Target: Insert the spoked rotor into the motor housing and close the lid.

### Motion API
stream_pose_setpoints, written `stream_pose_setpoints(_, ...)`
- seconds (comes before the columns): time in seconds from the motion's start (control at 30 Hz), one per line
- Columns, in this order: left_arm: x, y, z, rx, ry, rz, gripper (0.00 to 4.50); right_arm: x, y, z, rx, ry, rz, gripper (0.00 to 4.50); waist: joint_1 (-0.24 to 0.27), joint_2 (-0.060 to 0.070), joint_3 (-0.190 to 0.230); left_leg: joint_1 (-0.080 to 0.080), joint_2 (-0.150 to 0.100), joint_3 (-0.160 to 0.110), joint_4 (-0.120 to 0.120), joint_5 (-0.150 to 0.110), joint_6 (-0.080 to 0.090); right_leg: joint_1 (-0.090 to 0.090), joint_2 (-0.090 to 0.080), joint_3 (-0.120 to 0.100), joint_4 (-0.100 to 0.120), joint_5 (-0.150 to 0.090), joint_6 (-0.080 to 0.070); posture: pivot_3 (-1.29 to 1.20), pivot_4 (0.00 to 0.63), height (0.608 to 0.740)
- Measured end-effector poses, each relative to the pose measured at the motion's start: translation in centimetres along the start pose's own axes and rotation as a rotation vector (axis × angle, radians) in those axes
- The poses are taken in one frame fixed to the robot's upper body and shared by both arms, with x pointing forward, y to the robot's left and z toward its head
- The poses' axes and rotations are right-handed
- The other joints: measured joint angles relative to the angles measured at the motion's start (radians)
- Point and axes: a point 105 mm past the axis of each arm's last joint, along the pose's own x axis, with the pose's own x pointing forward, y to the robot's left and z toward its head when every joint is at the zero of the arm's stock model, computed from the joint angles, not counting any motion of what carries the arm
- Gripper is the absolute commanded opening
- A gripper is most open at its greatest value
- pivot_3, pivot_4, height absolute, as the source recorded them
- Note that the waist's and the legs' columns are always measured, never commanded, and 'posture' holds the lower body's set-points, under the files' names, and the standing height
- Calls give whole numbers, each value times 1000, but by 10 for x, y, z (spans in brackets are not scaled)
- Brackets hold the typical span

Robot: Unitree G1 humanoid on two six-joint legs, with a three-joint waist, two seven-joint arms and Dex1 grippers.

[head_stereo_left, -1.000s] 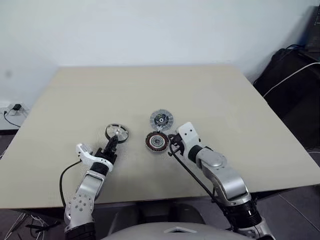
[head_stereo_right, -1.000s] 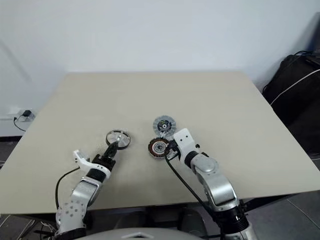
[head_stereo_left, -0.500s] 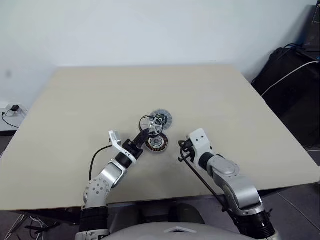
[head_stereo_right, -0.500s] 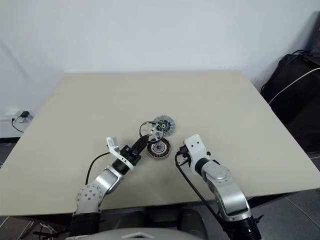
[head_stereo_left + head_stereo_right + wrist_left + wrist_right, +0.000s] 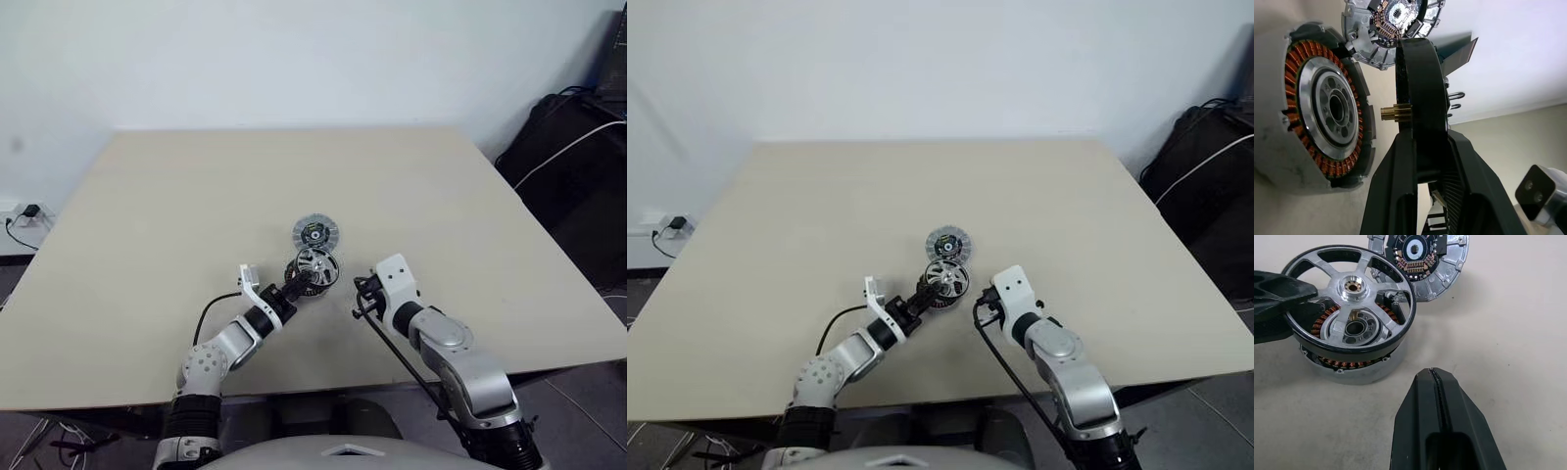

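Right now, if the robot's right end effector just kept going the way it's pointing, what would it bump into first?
Probably the motor housing on the table, with the spoked rotor held just above it. The shut right end effector points roughly that way; depth is hard to judge.

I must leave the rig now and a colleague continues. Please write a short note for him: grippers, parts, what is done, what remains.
Left gripper: shut on the spoked rotor, holding it by the rim just above the motor housing, not yet seated.
Right gripper: shut, empty, beside the housing on the table.
Lid: lies on the table just behind the housing.
Done: rotor picked up and brought over the housing.
Left: lower the rotor in, release, then fit the lid.
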Motion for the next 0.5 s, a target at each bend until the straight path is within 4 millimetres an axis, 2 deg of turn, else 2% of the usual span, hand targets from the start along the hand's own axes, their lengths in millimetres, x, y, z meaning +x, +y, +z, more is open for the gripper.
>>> stream_pose_setpoints(0.5, -2, 12, 0, 7, 4, 56, 413, 0, 0, 0, 0, -1, -3, 0, 0, 0, 0, 0, 0, 0, 0, 0, 0, 0, 0, 0, 0, 0, 0, 0, 0, 740)
